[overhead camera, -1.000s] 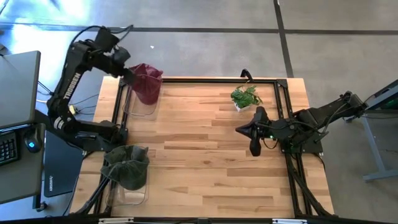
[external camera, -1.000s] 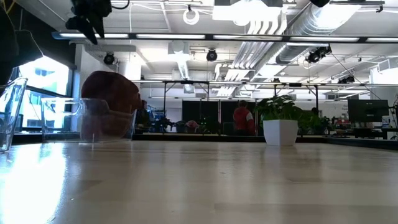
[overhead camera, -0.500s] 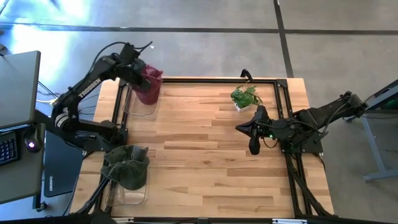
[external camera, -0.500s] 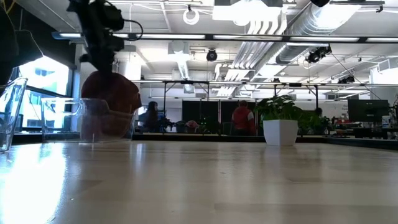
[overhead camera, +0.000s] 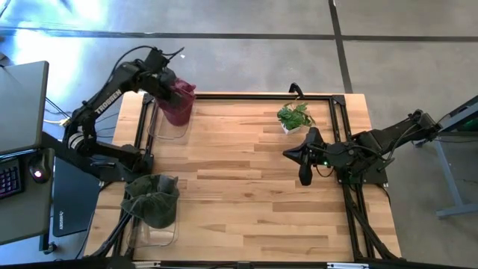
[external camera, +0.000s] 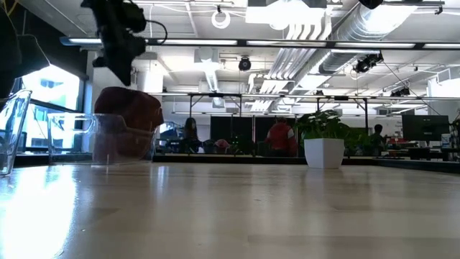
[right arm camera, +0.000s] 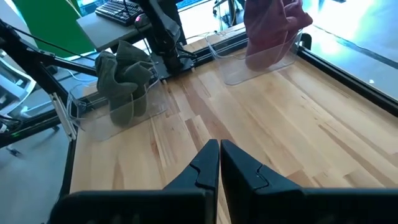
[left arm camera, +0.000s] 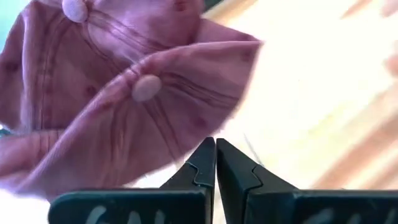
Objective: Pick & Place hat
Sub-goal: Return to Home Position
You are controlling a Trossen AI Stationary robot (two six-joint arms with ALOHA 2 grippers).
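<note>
Two maroon hats [overhead camera: 178, 104] lie piled in a clear bin [overhead camera: 168, 133] at the table's far left corner; they also show in the low view [external camera: 131, 119] and the left wrist view [left arm camera: 124, 106]. My left gripper [overhead camera: 166, 81] is shut, right over the pile's left side [external camera: 123, 75], with its fingertips [left arm camera: 215, 149] at the edge of the top hat. Green hats [overhead camera: 151, 200] fill a second clear bin at the near left. My right gripper [overhead camera: 287, 155] is shut and waits high over the table's right side. My left gripper comes at the top maroon hat's edge [left arm camera: 186, 149] slanting down from the table's left. I cannot tell whether the shut fingertips touch the cloth. The hat lies in its bin.
A small potted plant [overhead camera: 295, 117] in a white pot [external camera: 323, 152] stands at the far right of the table. A black frame rail [overhead camera: 246, 96] runs along the table's edges. The wooden middle [overhead camera: 239, 179] lies between the bins and my right arm.
My left gripper has come down and gone toward the table's right, from high outside the far left corner to just over the maroon hats. The hats and my right arm have kept still.
</note>
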